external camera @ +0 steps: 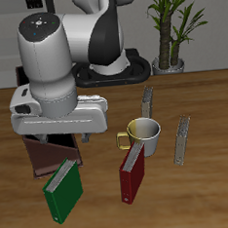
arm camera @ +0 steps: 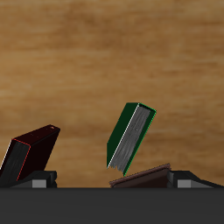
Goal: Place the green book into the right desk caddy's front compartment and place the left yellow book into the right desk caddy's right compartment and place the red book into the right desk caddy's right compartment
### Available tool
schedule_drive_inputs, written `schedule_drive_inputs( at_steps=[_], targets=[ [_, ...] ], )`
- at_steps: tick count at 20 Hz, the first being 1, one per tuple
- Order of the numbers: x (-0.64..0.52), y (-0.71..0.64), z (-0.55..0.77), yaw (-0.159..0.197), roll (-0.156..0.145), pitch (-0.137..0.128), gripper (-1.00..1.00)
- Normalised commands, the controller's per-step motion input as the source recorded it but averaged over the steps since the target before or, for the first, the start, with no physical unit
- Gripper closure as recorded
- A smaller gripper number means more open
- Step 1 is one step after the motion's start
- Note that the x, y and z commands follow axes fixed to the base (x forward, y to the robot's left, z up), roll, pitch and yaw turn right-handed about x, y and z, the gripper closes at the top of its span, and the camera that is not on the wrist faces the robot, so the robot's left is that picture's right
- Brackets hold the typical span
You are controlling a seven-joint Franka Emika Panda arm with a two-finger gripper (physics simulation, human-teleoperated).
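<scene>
The green book (external camera: 62,189) stands tilted near the table's front edge; it also shows in the wrist view (arm camera: 131,136). The red book (external camera: 133,173) stands beside it, in front of the mug, and shows in the wrist view (arm camera: 31,153). The left yellow book (external camera: 183,139) stands edge-on beyond the mug. The right desk caddy (external camera: 43,154) is mostly hidden under my arm; one edge of it shows in the wrist view (arm camera: 140,178). My gripper (external camera: 85,138) hangs over the caddy, above and behind the green book. In the wrist view the gripper (arm camera: 114,182) is open and empty.
A yellow-handled mug (external camera: 143,132) stands between the red book and the other yellow book (external camera: 148,100). A potted plant (external camera: 169,28) stands behind the table. The robot base (external camera: 106,58) is at the back.
</scene>
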Motion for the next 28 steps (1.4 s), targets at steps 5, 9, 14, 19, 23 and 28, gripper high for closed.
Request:
schedule_drive_inputs(
  at_steps=[5, 9, 14, 19, 23, 28],
  targets=[
    [0.11, -0.17, -0.17, -0.037, 0.057, -0.024, -1.0],
    [0.16, -0.28, -0.27, -0.027, -0.028, -0.026, -1.0],
    [0.06, -0.12, -0.22, -0.039, -0.044, -0.04, -1.0],
    [0.01, 0.04, -0.22, -0.047, 0.007, -0.011, -1.0],
    [0.0, 0.07, -0.31, -0.072, 0.023, -0.014, -1.0],
    [0.04, -0.09, -0.27, -0.033, -0.017, 0.014, -1.0]
  ],
)
